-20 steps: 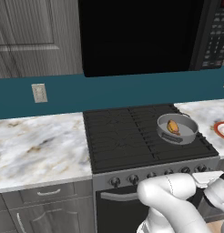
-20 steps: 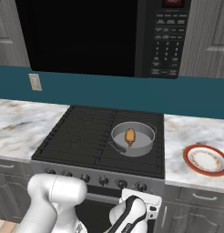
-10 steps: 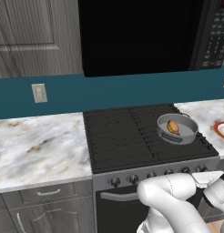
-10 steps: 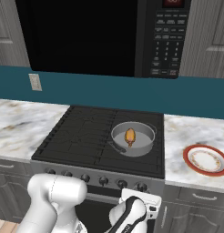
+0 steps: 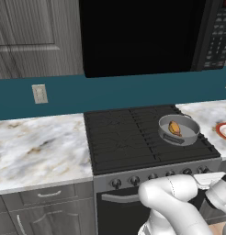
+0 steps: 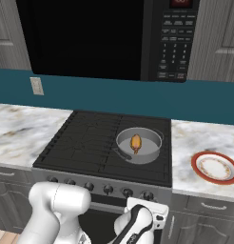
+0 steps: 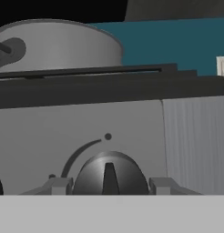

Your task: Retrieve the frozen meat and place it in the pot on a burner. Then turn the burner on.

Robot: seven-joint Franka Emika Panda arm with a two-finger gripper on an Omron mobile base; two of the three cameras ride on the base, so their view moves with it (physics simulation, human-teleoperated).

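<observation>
No visible change over the last second: base views match. Frozen meat (image 6: 135, 143) already lies in the pot (image 6: 139, 145) on the right-front burner (image 6: 152, 167), centre-right of frame. Tool (image 7: 109, 185) straddles the stove knob (image 7: 109, 175), fingers (image 7: 54, 185) either side; can't tell if clenched. Judgement: only knob turn remains.
</observation>
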